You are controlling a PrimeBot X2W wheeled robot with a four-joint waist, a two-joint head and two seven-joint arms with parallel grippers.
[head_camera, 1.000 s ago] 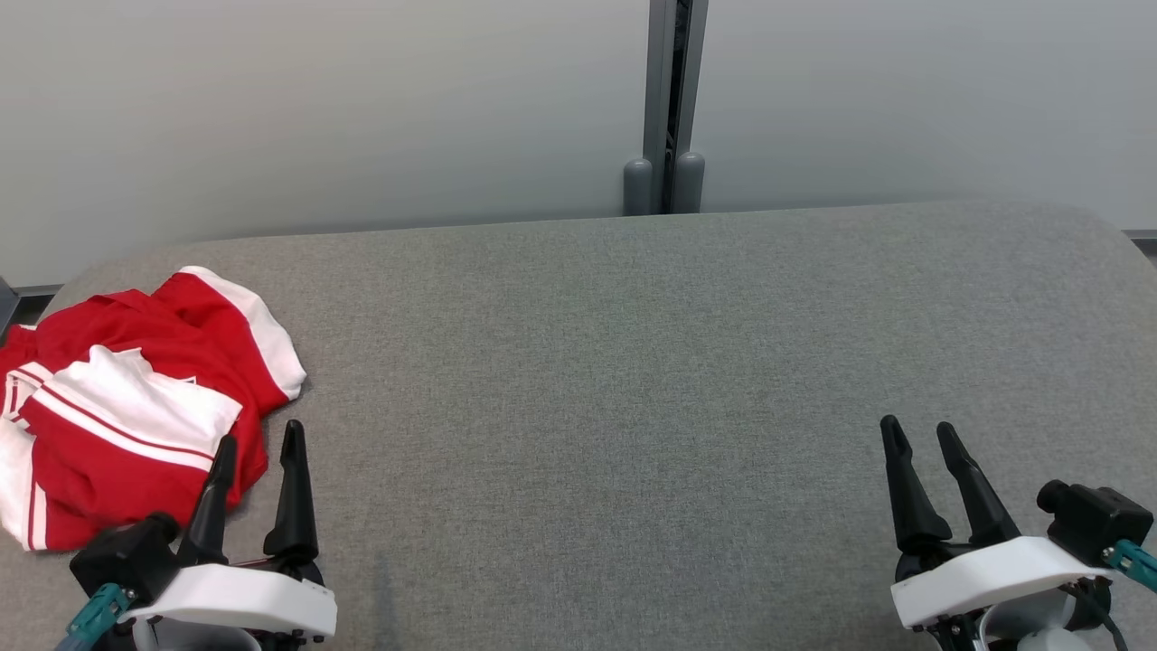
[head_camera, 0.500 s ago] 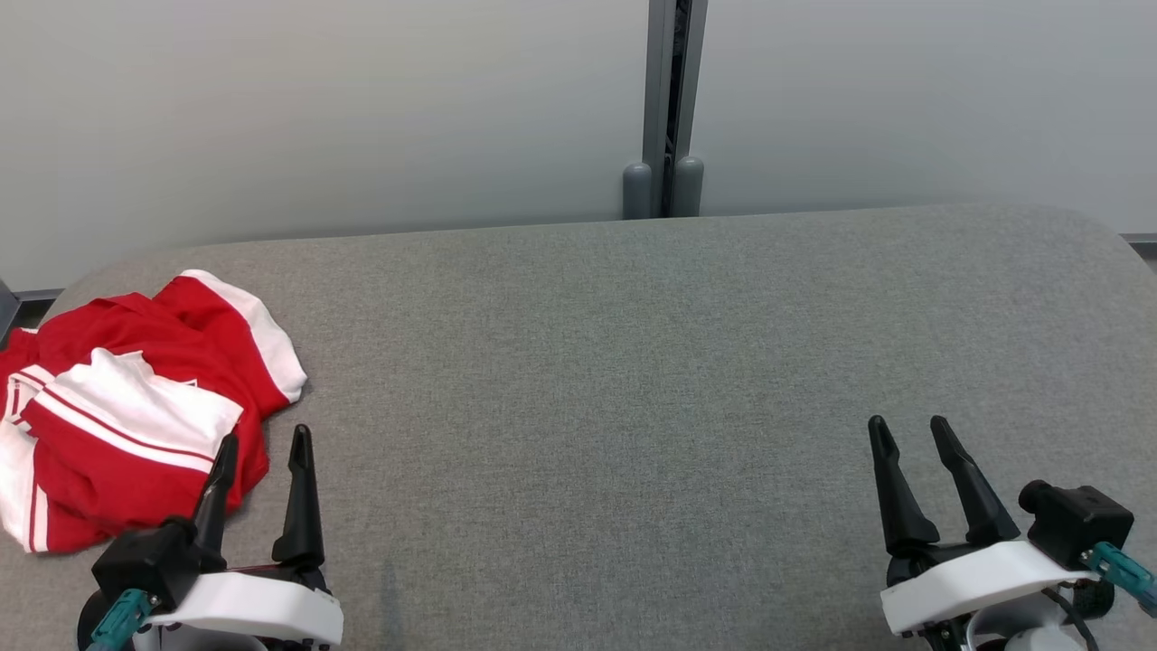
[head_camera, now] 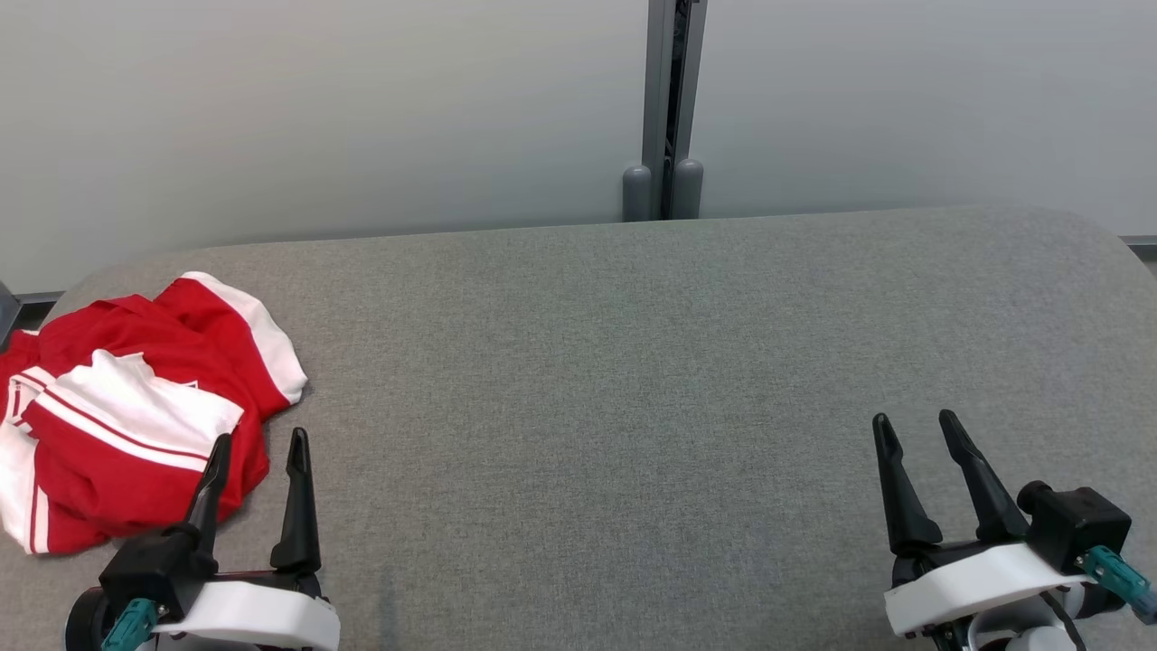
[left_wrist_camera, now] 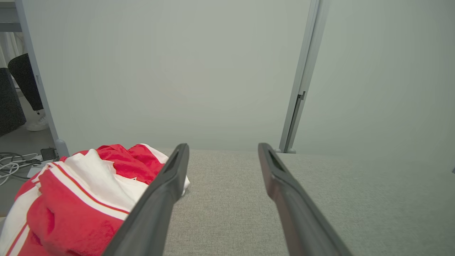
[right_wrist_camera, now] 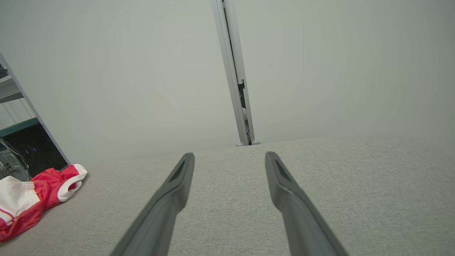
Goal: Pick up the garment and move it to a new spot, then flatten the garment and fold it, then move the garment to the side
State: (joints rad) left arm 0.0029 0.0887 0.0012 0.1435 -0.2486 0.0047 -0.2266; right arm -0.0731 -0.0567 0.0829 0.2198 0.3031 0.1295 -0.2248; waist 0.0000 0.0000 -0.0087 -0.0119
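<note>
No legible text or labels.

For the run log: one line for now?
phase: pre-grasp | garment: crumpled, left end of table | left gripper: open, empty, beside garment | right gripper: open, empty

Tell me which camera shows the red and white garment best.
The head view: the garment lies crumpled at the grey table's left end, almost its whole outline in frame. The left wrist view shows it close but cropped at the bottom; the right wrist view shows it small at the left edge.
</note>
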